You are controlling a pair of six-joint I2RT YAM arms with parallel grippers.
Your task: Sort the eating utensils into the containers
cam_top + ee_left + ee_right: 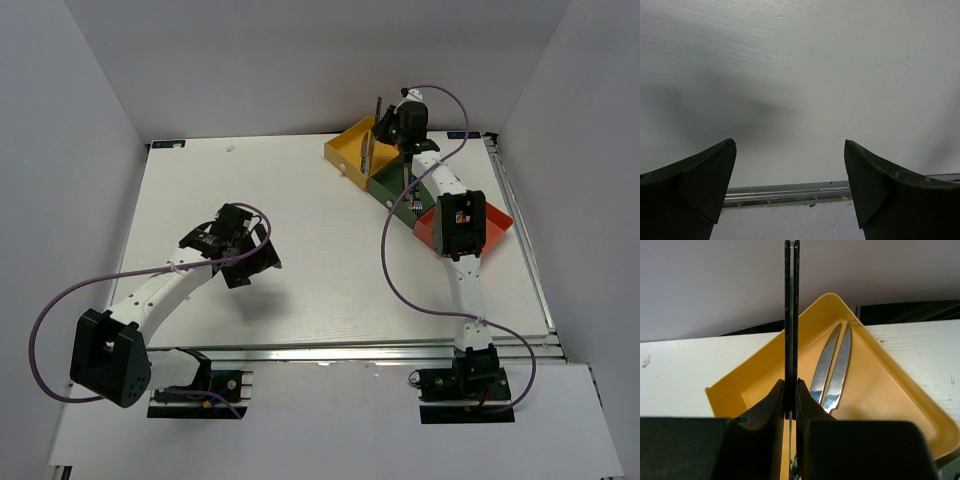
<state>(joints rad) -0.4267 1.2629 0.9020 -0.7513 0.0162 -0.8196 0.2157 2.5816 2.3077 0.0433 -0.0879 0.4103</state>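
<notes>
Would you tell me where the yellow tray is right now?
In the top view the yellow tray sits at the table's back edge, next to the dark green tray.

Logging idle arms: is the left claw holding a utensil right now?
No, the left claw stands wide open, with only the white table showing between its jaws.
</notes>
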